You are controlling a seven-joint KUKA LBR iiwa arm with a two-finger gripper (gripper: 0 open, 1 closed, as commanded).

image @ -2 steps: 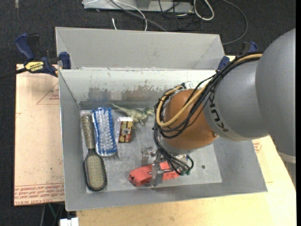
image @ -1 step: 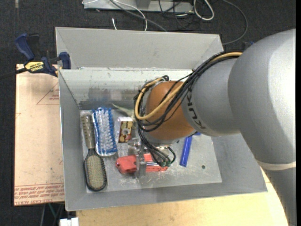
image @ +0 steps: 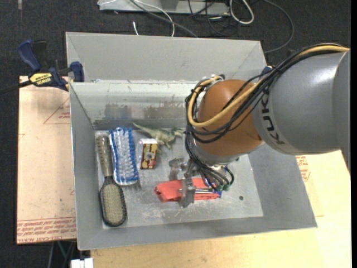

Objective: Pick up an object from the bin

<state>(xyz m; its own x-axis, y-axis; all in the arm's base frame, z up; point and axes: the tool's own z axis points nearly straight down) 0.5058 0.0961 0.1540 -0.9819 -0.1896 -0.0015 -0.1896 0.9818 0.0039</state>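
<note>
Though overlapped, red block [image: 167,192] beneath wrist [image: 226,116]

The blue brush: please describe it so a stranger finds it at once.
Look at the left part of the grey bin's floor. Two brushes lie there side by side; the blue brush is the right one, beside the dark hairbrush. It alone is blue with white bristles.

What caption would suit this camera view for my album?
Robot hand over a red thing in a grey bin, hairbrush nearby.
</note>
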